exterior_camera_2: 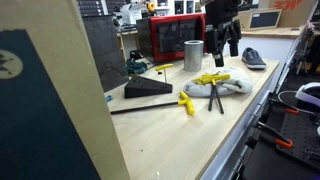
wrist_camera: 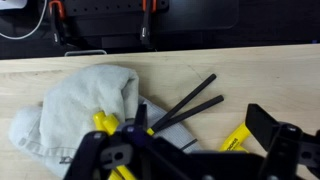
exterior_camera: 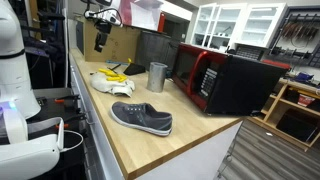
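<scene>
Even indoor light is falling across the tabletop, casting soft shadows; the pincer is blurring darkly near the wrist lens.

Gripper: all black, boxy body, two linkage fingers. Wrist view has it at 6 o'clock: matte black bars, with grey round pivot pins at 7 o'clock. Arm: glossy white rounded shells at 9 o'clock in an exterior view, with a blue glow partway down. The same white shell shows at 3 o'clock in the other exterior view, small and partly cropped.
</scene>
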Robot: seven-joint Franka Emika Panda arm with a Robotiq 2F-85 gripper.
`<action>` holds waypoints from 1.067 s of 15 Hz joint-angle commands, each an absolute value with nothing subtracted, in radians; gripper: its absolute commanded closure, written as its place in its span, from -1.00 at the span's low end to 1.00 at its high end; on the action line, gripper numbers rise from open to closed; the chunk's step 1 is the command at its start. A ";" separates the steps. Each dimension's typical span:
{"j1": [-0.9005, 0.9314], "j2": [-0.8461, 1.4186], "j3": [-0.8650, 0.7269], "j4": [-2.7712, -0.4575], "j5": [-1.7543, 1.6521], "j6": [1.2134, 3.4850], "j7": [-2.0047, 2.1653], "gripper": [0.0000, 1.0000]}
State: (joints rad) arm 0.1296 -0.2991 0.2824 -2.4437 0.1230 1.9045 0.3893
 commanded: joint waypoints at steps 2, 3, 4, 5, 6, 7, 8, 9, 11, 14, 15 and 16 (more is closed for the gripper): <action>0.144 -0.298 0.269 -2.442 0.119 1.903 0.393 -1.00; 0.144 -0.298 0.268 -2.442 0.119 1.903 0.393 -1.00; 0.144 -0.298 0.268 -2.442 0.119 1.903 0.393 -1.00; 0.144 -0.298 0.268 -2.442 0.119 1.903 0.393 -1.00; 0.144 -0.298 0.268 -2.442 0.119 1.903 0.393 -1.00; 0.144 -0.298 0.268 -2.442 0.119 1.903 0.393 -1.00; 0.144 -0.298 0.268 -2.442 0.119 1.903 0.393 -1.00; 0.140 -0.285 0.269 -2.431 0.108 1.904 0.397 -1.00; 0.136 -0.249 0.269 -2.399 0.087 1.905 0.389 -1.00; 0.136 -0.194 0.267 -2.344 0.039 1.923 0.372 -1.00; 0.138 -0.173 0.264 -2.322 0.028 1.932 0.359 -1.00; 0.140 -0.152 0.262 -2.303 0.014 1.948 0.344 -1.00</action>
State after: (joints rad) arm 0.1304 -0.2311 0.2760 -2.3800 0.0498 1.9229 0.3771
